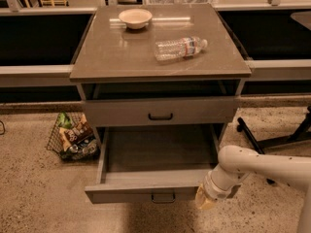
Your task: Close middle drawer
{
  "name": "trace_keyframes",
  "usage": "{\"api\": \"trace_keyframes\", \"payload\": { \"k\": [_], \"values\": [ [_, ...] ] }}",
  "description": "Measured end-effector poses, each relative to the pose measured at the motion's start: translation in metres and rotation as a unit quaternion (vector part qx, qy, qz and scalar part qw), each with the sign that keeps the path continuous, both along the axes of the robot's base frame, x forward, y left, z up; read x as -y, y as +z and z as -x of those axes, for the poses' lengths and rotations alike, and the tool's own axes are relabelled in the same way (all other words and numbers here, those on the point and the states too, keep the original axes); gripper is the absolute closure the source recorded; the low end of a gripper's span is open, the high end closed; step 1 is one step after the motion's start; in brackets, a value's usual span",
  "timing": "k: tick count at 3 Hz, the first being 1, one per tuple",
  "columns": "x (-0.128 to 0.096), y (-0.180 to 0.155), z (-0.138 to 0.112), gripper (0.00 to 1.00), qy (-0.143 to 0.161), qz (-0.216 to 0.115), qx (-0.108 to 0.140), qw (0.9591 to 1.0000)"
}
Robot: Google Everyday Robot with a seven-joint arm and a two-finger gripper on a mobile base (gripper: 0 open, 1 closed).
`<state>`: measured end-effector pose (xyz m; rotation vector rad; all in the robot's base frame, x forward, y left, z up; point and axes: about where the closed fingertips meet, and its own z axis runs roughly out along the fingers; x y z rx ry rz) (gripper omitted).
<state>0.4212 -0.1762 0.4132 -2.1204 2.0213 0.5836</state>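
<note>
The middle drawer (pixel 146 192) is pulled far out of the grey cabinet (pixel 160 57). Its long flat tray is empty, and a small dark loop handle (pixel 163 197) sits at the centre of its low front panel. The taller-fronted drawer above it (pixel 160 113), with a black handle, is shut. My gripper (pixel 205 200), on the end of the white arm (pixel 257 166), is at the right end of the open drawer's front panel, at or just in front of its corner.
A clear plastic bottle (pixel 181 47) lies on the cabinet top, with a small bowl (pixel 135 17) behind it. A wire basket of snack packs (pixel 73 137) stands on the floor to the left. A black chair base (pixel 272 140) is on the right.
</note>
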Motion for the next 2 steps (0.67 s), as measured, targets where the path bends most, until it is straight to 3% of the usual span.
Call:
{"api": "trace_keyframes", "payload": {
  "k": [1, 2],
  "values": [
    [0.008, -0.007, -0.019, 0.82, -0.009, 0.007, 0.028, 0.9995],
    [0.011, -0.006, -0.036, 0.57, -0.011, 0.008, 0.051, 0.9986]
  ]
}}
